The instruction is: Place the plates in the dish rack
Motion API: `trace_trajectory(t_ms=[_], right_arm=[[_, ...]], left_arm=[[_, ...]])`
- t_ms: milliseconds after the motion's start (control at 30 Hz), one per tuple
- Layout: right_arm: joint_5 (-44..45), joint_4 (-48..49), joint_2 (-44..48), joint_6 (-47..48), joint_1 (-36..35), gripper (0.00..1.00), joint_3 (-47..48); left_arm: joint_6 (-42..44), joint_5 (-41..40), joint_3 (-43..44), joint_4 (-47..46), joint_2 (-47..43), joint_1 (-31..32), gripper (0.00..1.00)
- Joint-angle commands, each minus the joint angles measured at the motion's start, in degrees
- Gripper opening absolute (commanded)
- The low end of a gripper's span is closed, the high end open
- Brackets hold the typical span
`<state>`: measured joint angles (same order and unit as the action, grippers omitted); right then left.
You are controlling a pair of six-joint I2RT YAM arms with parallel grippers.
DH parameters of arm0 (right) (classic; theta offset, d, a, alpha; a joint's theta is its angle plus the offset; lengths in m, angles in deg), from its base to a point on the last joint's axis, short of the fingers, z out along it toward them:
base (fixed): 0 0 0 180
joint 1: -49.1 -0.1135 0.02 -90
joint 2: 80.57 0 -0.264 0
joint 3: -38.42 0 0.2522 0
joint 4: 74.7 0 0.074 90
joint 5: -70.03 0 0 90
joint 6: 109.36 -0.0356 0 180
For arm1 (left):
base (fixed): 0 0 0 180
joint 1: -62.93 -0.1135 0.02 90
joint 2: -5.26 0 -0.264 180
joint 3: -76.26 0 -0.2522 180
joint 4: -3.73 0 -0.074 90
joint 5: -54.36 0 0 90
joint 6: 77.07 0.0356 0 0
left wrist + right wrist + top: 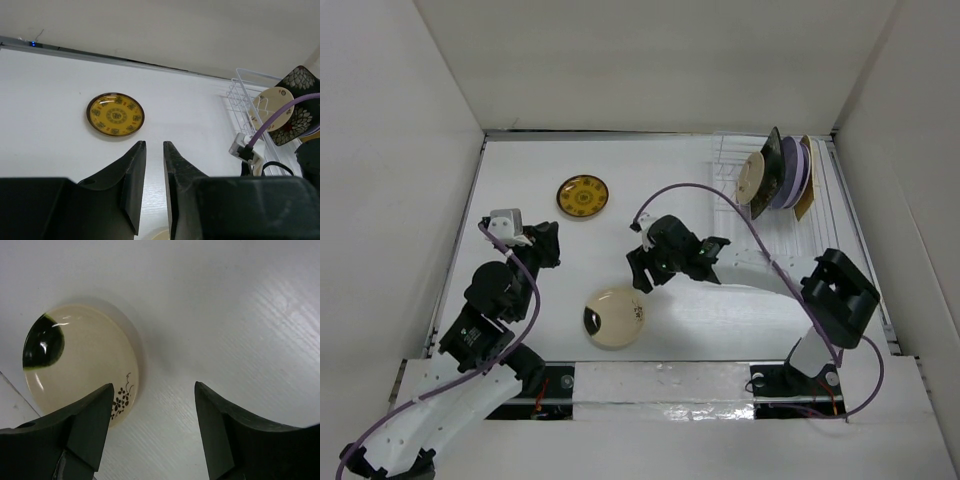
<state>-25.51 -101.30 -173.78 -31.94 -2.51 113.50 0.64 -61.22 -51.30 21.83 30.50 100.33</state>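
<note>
While the right gripper (153, 387) hangs with its fingers spread wide and empty beside a cream plate (614, 318) lying at lower centre of the top view, the left gripper (154, 145) has its fingers drawn almost together on nothing. The dark-yellow patterned plate (582, 196) lies flat at upper left. At upper right, the dish rack (728, 160) holds five plates on edge.
</note>
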Motion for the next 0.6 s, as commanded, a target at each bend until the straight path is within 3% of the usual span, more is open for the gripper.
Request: trace_trajectory(t_ms=[0,300,400,433,467,500,567], right_arm=[[-6.49,6.42,-1.35,-2.36,-0.06,0.71,-0.75],[-16.86,14.68,-10.06,-5.96,-0.06,0.59,-3.66],[-18.8,15.65,-13.48,-6.58,-0.06,0.44,-2.88],[-19.41,15.83,-14.27,-6.58,-0.06,0.21,-2.52],[-20.03,15.92,-14.8,-6.93,-0.06,0.06,-1.48],[-19.77,15.31,-14.81,-6.85,-0.06,0.0,-0.86],[-16.98,13.56,-12.62,-5.88,0.54,0.0,1.33]], left_arm=[[0.78,-1.75,0.08,-1.7,1.92,-0.05,0.18],[1.4,-1.4,0.26,-2.32,4.47,-0.05,0.2],[1.4,-0.87,0.35,-2.49,3.86,-0.05,0.2],[1.48,-0.7,0.26,-2.49,3.51,-0.05,0.2],[1.4,-0.7,0.35,-2.49,2.9,-0.05,0.2],[1.4,-0.52,0.26,-2.49,2.54,-0.05,0.2],[1.31,-0.26,0.17,-2.58,1.23,-0.05,0.21]])
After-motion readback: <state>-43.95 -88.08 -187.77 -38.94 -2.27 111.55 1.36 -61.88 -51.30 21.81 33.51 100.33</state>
